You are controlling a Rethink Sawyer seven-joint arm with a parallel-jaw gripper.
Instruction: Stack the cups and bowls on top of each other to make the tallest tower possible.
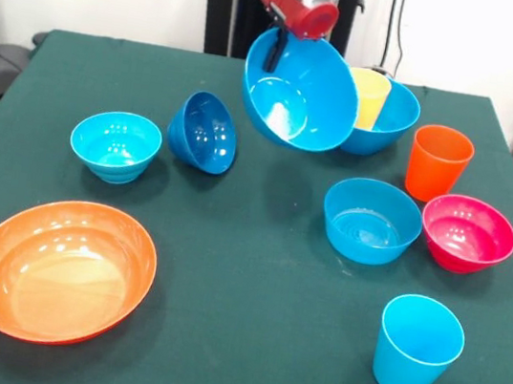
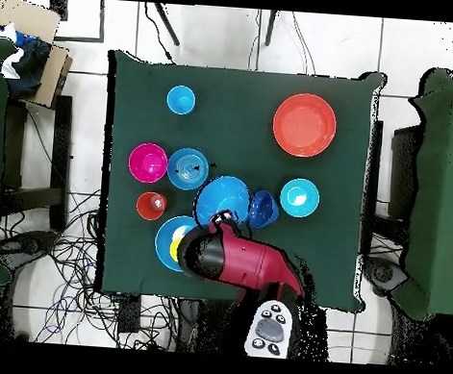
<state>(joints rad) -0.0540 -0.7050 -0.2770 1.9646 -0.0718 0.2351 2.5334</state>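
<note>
Nearest the front camera sit the light blue glossy plastic tumbler (image 1: 418, 346) on one side and the wide shallow orange plastic bowl (image 1: 61, 270) on the other, both upright on the green table (image 1: 253, 278).

My claw (image 1: 276, 48) is clamped on the rim of a large blue plastic bowl (image 1: 301, 90), one finger inside against the wall. That bowl hangs tilted above the cloth, its mouth turned toward the front camera.

Behind it, partly hidden, rests the second large blue bowl (image 1: 391, 118) with the yellow tumbler (image 1: 369, 97) standing inside it. Just beside that stands the orange tumbler (image 1: 438, 162). Nearer the front lie the medium light blue bowl (image 1: 371, 221) and the magenta-red bowl (image 1: 468, 233), close together; I cannot tell whether they touch.

On the other side, the small dark blue bowl (image 1: 204, 132) lies tipped on its side, close to the upright cyan bowl (image 1: 115, 145).
</note>
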